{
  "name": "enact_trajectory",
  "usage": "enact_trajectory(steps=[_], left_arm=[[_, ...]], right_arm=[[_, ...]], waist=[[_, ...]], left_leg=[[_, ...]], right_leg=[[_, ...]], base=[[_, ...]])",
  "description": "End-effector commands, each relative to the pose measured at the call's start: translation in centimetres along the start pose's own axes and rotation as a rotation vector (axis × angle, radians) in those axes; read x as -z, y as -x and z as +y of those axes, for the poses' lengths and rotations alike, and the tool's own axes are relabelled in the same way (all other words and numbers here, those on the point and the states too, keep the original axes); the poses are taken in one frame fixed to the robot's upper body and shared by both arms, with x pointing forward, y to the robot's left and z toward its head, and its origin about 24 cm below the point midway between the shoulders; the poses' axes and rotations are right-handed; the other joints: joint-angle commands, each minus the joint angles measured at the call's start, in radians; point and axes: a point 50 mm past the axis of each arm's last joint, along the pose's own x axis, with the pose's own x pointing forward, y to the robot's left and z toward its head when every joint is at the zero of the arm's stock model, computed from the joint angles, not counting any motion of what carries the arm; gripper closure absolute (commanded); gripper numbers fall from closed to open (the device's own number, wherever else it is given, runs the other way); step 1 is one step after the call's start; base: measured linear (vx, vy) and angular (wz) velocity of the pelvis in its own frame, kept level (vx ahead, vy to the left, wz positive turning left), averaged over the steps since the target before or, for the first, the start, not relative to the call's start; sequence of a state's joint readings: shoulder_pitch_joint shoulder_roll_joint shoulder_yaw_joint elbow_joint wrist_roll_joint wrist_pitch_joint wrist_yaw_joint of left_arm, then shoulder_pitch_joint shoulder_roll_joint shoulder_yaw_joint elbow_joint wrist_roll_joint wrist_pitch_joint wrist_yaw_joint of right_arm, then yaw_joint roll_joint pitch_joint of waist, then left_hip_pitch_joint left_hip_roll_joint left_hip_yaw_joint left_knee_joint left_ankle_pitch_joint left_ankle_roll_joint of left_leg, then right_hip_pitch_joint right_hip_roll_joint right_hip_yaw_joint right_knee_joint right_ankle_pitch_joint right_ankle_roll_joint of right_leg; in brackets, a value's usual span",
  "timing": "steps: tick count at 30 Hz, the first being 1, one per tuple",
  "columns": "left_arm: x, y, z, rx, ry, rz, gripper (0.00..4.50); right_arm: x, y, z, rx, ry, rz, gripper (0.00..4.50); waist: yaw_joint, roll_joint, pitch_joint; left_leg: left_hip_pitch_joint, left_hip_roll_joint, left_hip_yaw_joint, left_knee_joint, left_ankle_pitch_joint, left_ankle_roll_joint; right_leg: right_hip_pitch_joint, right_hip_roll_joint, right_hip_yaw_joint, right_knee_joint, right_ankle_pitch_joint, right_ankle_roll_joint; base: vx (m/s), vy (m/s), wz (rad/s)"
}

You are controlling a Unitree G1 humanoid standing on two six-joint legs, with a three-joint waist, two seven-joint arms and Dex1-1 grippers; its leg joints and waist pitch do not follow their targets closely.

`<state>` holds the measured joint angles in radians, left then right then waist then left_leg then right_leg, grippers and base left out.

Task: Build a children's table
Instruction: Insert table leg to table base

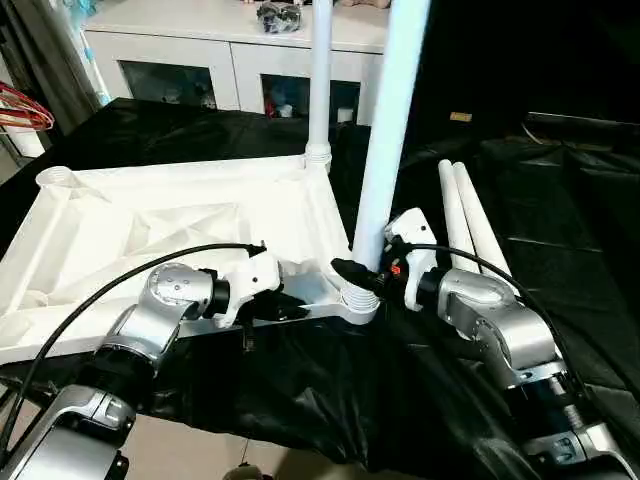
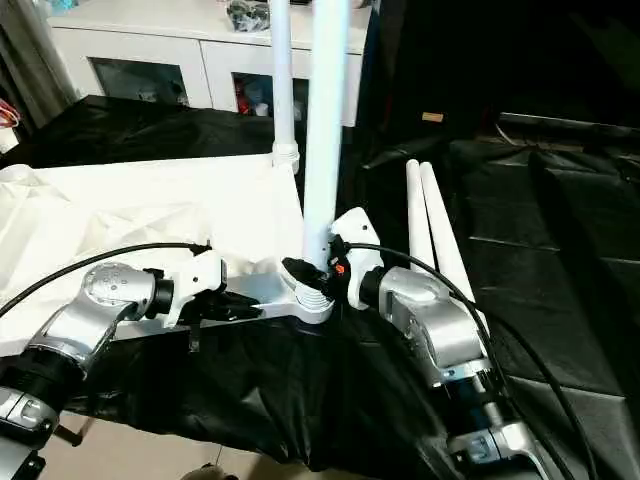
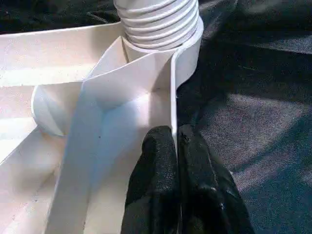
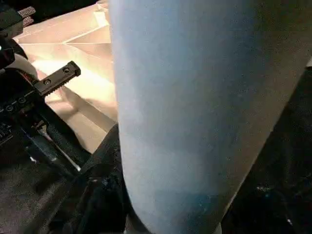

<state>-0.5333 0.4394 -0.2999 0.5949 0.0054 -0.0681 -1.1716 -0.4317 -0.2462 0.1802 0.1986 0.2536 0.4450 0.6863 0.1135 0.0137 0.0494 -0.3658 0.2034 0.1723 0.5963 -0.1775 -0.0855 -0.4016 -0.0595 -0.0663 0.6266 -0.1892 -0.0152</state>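
Note:
The children's table lies upside down on black cloth, its white ribbed tabletop (image 1: 150,225) facing up. One white leg (image 1: 320,80) stands in the far right corner socket. A second leg (image 1: 392,130) stands upright in the near right socket (image 1: 360,303). My right gripper (image 1: 365,272) is shut around this near leg just above its threaded base, and the leg (image 4: 185,112) looms close in the right wrist view. My left gripper (image 3: 174,146) is shut on the tabletop's thin front rim (image 3: 171,92), a little left of that socket. Two loose legs (image 1: 465,225) lie side by side to the right.
A white cabinet (image 1: 230,60) with glass doors stands behind the work surface. Black cloth (image 1: 560,200) covers the surface and hangs over its near edge above the floor. Red wire hangers (image 1: 20,108) show at the far left edge.

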Motion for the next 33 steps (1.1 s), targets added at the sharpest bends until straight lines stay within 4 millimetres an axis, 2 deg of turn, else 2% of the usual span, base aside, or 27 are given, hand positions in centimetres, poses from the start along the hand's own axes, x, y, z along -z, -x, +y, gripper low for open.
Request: enact_trajectory(steps=[1,6,9,13,16,18,22,27,30,33], left_arm=[[1.1,-0.5,-0.6,0.025,0.024,0.063,4.5],[0.6,-0.7,-0.5,0.016,0.017,0.044,4.5],[0.5,-0.7,-0.4,0.008,0.017,0.038,4.5],[0.4,-0.7,-0.2,-0.017,0.018,0.032,4.5],[0.4,-0.7,-0.1,-0.032,0.021,0.026,4.5],[0.4,-0.8,-0.1,-0.038,0.022,0.025,4.5],[0.2,-0.9,0.1,-0.057,0.023,0.015,4.5],[0.1,-1.0,0.2,-0.073,0.021,0.013,4.5],[0.1,-1.0,0.3,-0.078,0.018,0.013,4.5],[0.1,-1.0,0.3,-0.077,0.013,0.018,4.5]], right_arm=[[0.1,-0.1,-0.2,0.004,-0.012,0.004,2.6],[0.2,-0.2,-0.6,0.023,-0.059,-0.044,2.6],[0.7,0.1,-0.8,0.035,-0.117,-0.072,2.6],[2.4,1.1,-1.1,0.071,-0.2,-0.098,2.6],[3.6,1.6,-0.9,0.085,-0.231,-0.1,2.6],[4.1,1.8,-0.7,0.089,-0.244,-0.104,2.6],[5.2,2.3,-0.3,0.113,-0.284,-0.133,2.6],[5.4,2.5,0.3,0.142,-0.254,-0.165,2.6],[5.2,2.2,1.2,0.116,-0.158,-0.111,2.6],[5.2,1.7,1.6,0.093,-0.085,-0.052,2.6]], waist=[[0.002,0.0,-0.057],[0.001,0.0,-0.057],[0.003,0.004,-0.058],[0.003,0.002,-0.058],[0.005,0.008,-0.058],[0.006,0.006,-0.056],[0.008,0.008,-0.057],[0.014,0.01,-0.057],[0.017,0.009,-0.059],[0.02,0.007,-0.056]], left_leg=[[0.013,0.028,-0.012,-0.079,-0.267,-0.02],[0.014,0.028,-0.013,-0.081,-0.289,-0.023],[0.014,0.029,-0.015,-0.082,-0.291,-0.024],[0.013,0.03,-0.014,-0.082,-0.29,-0.022],[0.013,0.03,-0.015,-0.083,-0.294,-0.021],[0.017,0.03,-0.014,-0.084,-0.319,-0.021],[0.017,0.032,-0.016,-0.087,-0.325,-0.02],[0.018,0.032,-0.016,-0.089,-0.324,-0.015],[0.012,0.031,-0.016,-0.092,-0.293,-0.01],[0.014,0.03,-0.016,-0.093,-0.3,-0.013]], right_leg=[[0.04,-0.087,0.054,-0.093,-0.332,-0.144],[0.038,-0.089,0.054,-0.097,-0.366,-0.136],[0.039,-0.088,0.054,-0.096,-0.359,-0.138],[0.04,-0.089,0.054,-0.096,-0.333,-0.146],[0.04,-0.088,0.053,-0.096,-0.335,-0.149],[0.037,-0.09,0.053,-0.102,-0.365,-0.144],[0.037,-0.09,0.053,-0.103,-0.362,-0.142],[0.036,-0.092,0.053,-0.109,-0.391,-0.128],[0.04,-0.089,0.053,-0.105,-0.355,-0.126],[0.04,-0.091,0.053,-0.109,-0.394,-0.109]], base=[[0.0,0.0,0.0],[0.0,0.0,0.0],[0.0,0.0,0.0],[0.0,0.0,0.0],[0.0,0.0,0.0],[0.0,0.0,0.0],[0.0,0.0,0.0],[0.0,0.0,0.0],[0.0,0.0,0.0],[0.0,0.0,0.0]])
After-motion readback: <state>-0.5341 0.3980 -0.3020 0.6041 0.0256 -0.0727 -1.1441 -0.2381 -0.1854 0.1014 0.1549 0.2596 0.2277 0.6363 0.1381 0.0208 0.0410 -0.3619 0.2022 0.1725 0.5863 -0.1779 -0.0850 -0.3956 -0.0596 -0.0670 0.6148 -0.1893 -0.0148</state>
